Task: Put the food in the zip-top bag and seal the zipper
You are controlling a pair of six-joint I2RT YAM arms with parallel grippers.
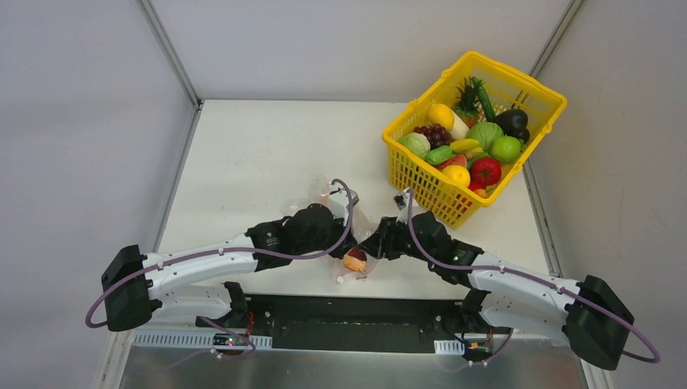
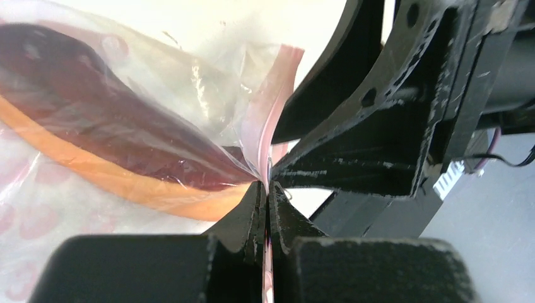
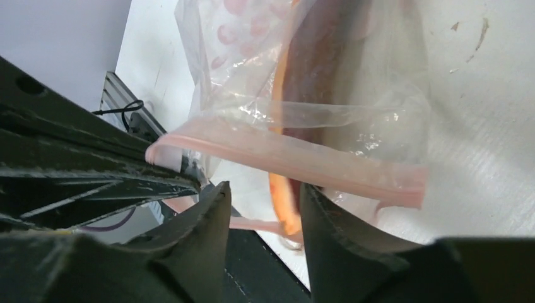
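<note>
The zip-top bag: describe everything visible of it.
The zip-top bag is clear, floppy, crinkled film with faint pink printed marks and a pink zipper strip along its mouth. It is by the near edge of the white table, between both arms. Inside is one food piece, dark maroon with an orange edge. The left gripper is shut on the zipper strip. The right gripper is open, close to the strip. Whether the zipper is sealed cannot be told.

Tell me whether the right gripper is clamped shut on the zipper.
No: in the right wrist view the right gripper stands open, with the zipper lying past it, unpinched.
</note>
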